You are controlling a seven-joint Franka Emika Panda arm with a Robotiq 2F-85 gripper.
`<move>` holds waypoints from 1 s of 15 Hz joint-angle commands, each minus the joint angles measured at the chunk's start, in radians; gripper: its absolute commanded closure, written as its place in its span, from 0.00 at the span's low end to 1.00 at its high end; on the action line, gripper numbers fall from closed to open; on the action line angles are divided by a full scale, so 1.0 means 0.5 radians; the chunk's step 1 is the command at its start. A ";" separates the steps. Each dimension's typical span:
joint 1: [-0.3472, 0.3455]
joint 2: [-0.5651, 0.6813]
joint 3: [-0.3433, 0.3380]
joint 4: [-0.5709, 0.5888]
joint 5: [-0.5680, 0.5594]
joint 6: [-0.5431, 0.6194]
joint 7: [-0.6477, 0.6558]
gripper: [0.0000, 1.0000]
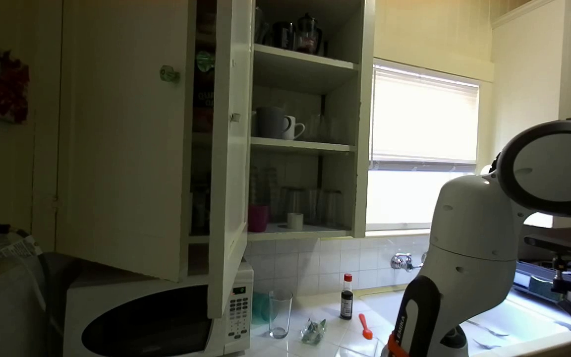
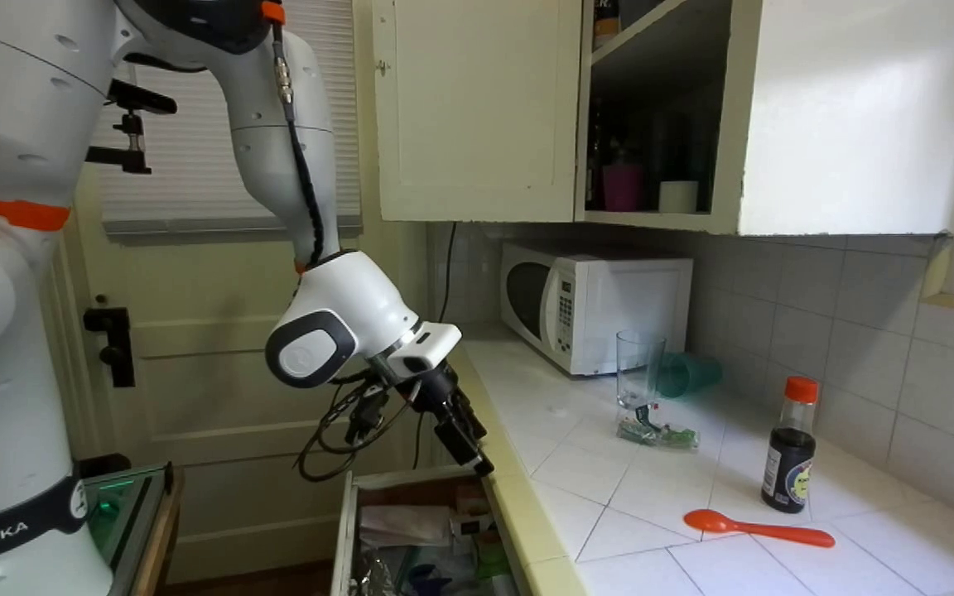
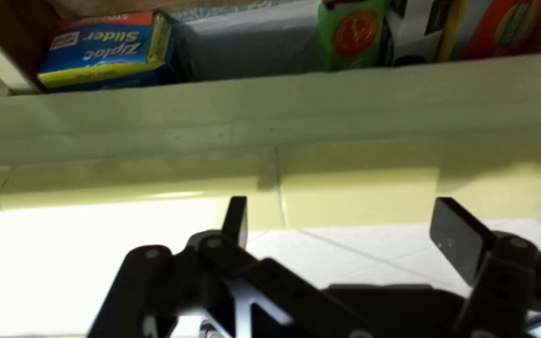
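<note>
A claw [image 3: 345, 230], spread and empty, hangs close to the yellow counter edge [image 3: 355, 188], with the open drawer [image 2: 345, 530] of boxes [image 3: 104, 49] lower and alongside that edge, so a slight dip or sideways drift could knock the claw against it.

I am working in a kitchen: a sink [image 1: 523, 310], a microwave [image 2: 626, 305], mugs [image 1: 269, 122] and a drawer [image 2: 344, 530] holding a Ziploc box [image 3: 99, 47] are showing it.
</note>
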 commanded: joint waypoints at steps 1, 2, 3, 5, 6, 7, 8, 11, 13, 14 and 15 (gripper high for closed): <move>-0.001 -0.052 -0.046 -0.072 0.207 0.261 0.008 0.00; -0.023 -0.018 -0.041 -0.016 0.259 0.296 -0.005 0.00; -0.044 -0.024 -0.039 -0.019 0.301 0.334 -0.016 0.00; -0.093 -0.034 -0.032 -0.014 0.333 0.362 -0.017 0.00; -0.108 -0.075 -0.034 -0.055 0.347 0.387 -0.028 0.00; -0.124 -0.082 -0.034 -0.052 0.359 0.413 -0.037 0.00; -0.122 -0.092 -0.040 -0.016 0.409 0.443 -0.077 0.00; -0.135 -0.222 -0.029 -0.041 0.464 0.581 -0.212 0.00; -0.139 -0.315 -0.019 -0.055 0.429 0.685 -0.377 0.00; -0.145 -0.364 -0.010 -0.062 0.408 0.727 -0.463 0.00; -0.155 -0.408 0.002 -0.059 0.383 0.770 -0.534 0.00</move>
